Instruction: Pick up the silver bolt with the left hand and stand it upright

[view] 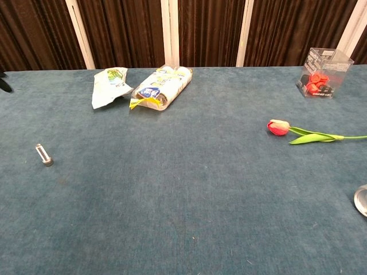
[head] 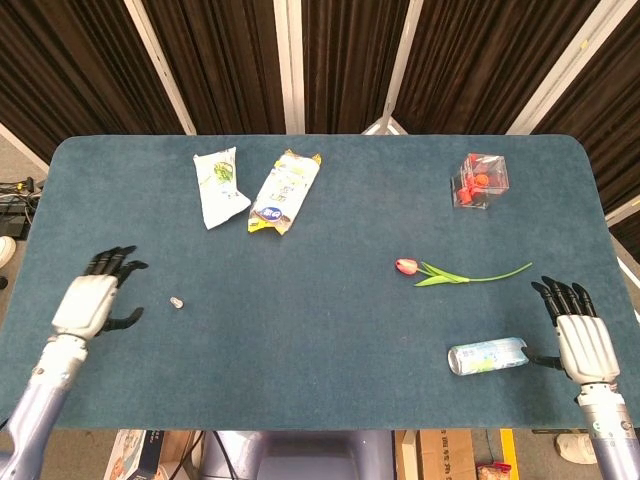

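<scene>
The silver bolt (head: 176,301) sits on the blue table (head: 330,230) in the lower left of the head view, all by itself. The left hand (head: 91,300) is just to the left of it, not touching. Its fingers are spread apart and it holds nothing. The right hand (head: 578,335) is far away in the lower right, flat with its fingers out, also holding nothing, near a little bottle (head: 487,355). So the left hand is much nearer to the bolt. In the chest view the bolt (view: 43,154) looks like it is standing on its wide end, a bit tilted, with its long part pointing up and toward the top left. I think the job looks almost finished.
</scene>
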